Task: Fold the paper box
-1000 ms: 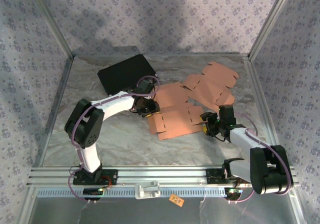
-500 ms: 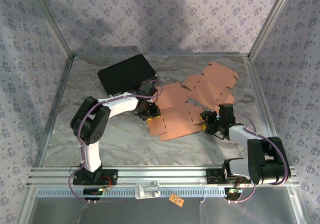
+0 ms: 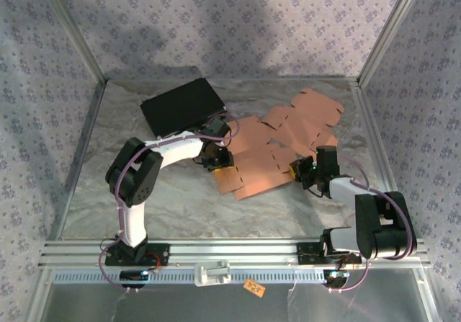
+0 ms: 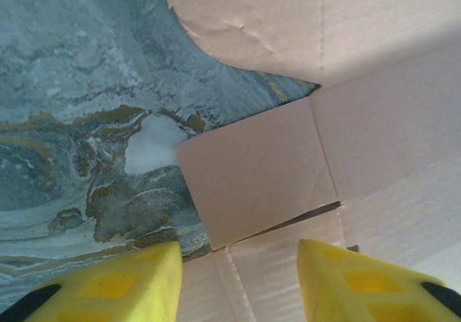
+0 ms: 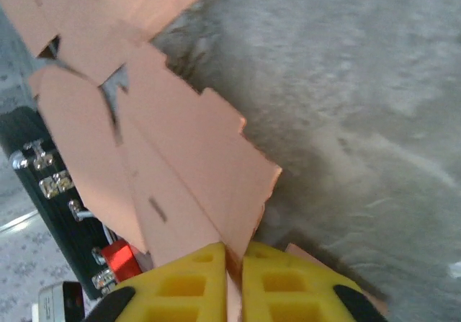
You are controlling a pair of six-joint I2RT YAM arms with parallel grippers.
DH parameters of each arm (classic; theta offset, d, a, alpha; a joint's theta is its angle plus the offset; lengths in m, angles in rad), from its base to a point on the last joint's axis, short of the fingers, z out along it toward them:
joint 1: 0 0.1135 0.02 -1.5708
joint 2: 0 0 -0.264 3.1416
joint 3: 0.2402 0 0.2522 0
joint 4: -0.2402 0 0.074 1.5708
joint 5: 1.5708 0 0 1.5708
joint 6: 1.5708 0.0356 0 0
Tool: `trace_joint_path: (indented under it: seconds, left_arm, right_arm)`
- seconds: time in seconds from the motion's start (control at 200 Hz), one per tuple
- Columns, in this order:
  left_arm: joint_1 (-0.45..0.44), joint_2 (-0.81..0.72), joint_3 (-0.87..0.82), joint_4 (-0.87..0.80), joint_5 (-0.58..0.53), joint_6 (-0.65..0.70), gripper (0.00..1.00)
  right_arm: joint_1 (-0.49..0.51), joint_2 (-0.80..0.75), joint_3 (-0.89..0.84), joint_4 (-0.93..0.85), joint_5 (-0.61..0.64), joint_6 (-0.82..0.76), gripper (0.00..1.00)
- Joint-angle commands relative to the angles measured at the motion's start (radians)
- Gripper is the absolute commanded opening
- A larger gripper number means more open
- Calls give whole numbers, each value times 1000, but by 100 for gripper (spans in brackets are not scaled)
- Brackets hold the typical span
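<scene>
Box (image 3: 261,174) lies flat in the middle of the table (image 3: 173,203). My right gripper (image 5: 232,253) is clenched on its edge; left gripper (image 4: 238,264) hangs released over it. I'd pin the crease with the left, then lift the right slowly

Marbled grey table (image 3: 180,199), flat paper box blanks (image 3: 263,172), black case (image 3: 180,107)
</scene>
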Motion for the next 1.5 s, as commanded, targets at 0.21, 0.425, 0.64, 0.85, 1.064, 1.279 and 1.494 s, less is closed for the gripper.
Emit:
trace_joint_path:
  seconds: [0.21,0.425,0.64,0.85,1.064,1.279,1.494]
  left_arm:
    - [-56,-265,26,-178,-205,52,63]
    - [-56,-490,-110,-176,-122,-103,71]
    - [-103,-623,-218,-101,-83,-7,65]
    - [-304,-702,-362,-45,-322,410,62]
    - [-405,-697,-437,140,-510,462,80]
    - [-493,-584,-366,252,-672,545,82]
    - [-518,-429,-221,227,-831,642,82]
  right_arm:
    - [20,-173,147,-327,71,68,0]
    - [17,-180,219,-436,49,187,0]
    - [22,-113,354,-563,32,233,0]
    - [24,-33,462,-628,1,233,0]
    - [29,-7,522,-676,2,244,0]
    - [29,5,536,-687,-7,255,0]
    - [29,5,560,-723,-11,256,0]
